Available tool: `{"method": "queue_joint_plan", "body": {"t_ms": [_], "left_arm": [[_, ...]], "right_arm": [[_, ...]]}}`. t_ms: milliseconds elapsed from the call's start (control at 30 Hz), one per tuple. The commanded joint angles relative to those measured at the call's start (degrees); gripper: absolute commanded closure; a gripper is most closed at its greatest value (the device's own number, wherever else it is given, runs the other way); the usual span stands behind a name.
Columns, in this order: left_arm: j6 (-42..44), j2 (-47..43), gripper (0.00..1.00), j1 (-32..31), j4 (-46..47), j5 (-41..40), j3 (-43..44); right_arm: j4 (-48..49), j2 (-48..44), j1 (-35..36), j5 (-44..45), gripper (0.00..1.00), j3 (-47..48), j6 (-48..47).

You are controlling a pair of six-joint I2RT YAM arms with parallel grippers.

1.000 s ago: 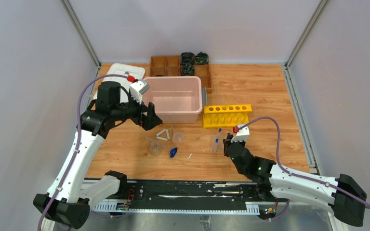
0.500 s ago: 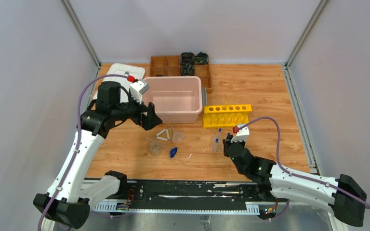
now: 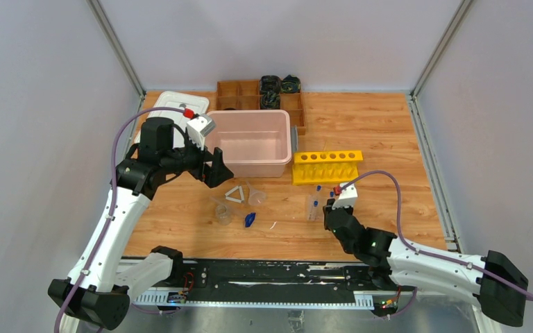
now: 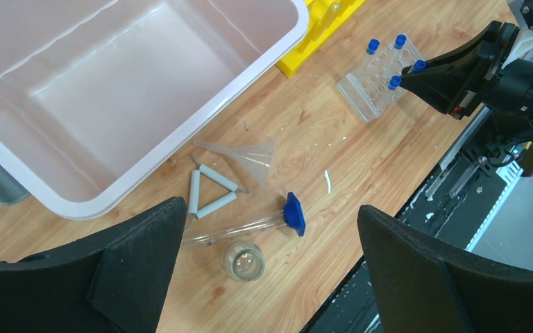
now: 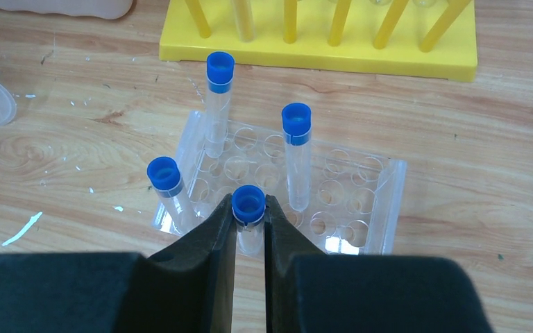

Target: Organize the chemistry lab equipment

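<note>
My right gripper (image 5: 249,208) is shut on a small clear tube with a blue cap (image 5: 249,232), held upright over the near edge of a clear rack (image 5: 361,201). Three more blue-capped tubes (image 5: 296,152) stand in that rack. My left gripper (image 4: 271,211) hangs wide open above the table, holding nothing. Below it lie a white triangle (image 4: 208,191), a clear funnel (image 4: 250,156), a little clear beaker (image 4: 243,260) and a clear cylinder on its side with a small blue piece (image 4: 293,214) at its end. In the top view the right gripper (image 3: 330,208) is at the rack (image 3: 311,206).
A pink bin (image 3: 257,168) stands behind the loose glassware, next to my left gripper (image 3: 215,170). A yellow tube stand (image 3: 326,166) is to its right. A brown compartment box (image 3: 239,94) and a white lid (image 3: 177,104) sit at the back.
My right gripper has drawn back slightly toward the near edge with the tube in it. The left arm has not moved.
</note>
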Motion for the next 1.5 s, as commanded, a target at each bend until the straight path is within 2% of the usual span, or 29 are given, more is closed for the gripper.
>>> {"method": "queue_joint_plan", "body": {"t_ms": [0,67,233,467,600,700,867,1133,1267,1467], "left_arm": [[0.6,-0.33,0.0,-0.18,-0.29,-0.28,0.85],[0.56,-0.32,0.0,-0.18,-0.25,-0.37,0.86],[0.85,-0.55,0.0,-0.18,-0.25,-0.61,0.89],[1.63,-0.44,0.0,-0.18,-0.57,-2.99,1.15],[2.22,-0.43,0.0,-0.17,-0.74,-4.33,1.85],[2.43,-0.45,0.0,-0.18,-0.79,-4.81,1.33],[5.26,-0.83,0.0,-0.1,-1.18,-5.85,-0.07],[11.08,-0.92,0.0,3.11,-2.66,-10.16,-2.84],[14.38,-0.73,0.0,6.29,-3.66,-10.73,-4.1],[16.95,-0.13,0.0,9.83,-3.74,-11.75,-5.8]], "right_arm": [[-0.75,-0.68,0.81,1.72,1.0,-1.41,0.74],[-0.26,-0.29,0.94,1.58,0.97,-1.66,0.88],[-1.46,1.31,1.78,1.61,0.77,-0.13,0.96],[-12.17,-1.9,5.6,6.38,0.57,6.66,2.17],[-16.19,-6.4,5.77,6.58,0.51,13.47,-0.31],[-16.95,-5.09,5.69,5.55,0.51,19.33,-1.72],[-19.73,9.05,5.68,-4.02,0.5,32.44,-2.47],[-17.36,33.88,5.85,-18.93,0.4,49.42,-4.88],[-12.98,42.27,6.02,-21.92,0.4,51.7,-6.27],[-6.96,49.67,6.72,-22.87,0.42,52.49,-3.39]]}}
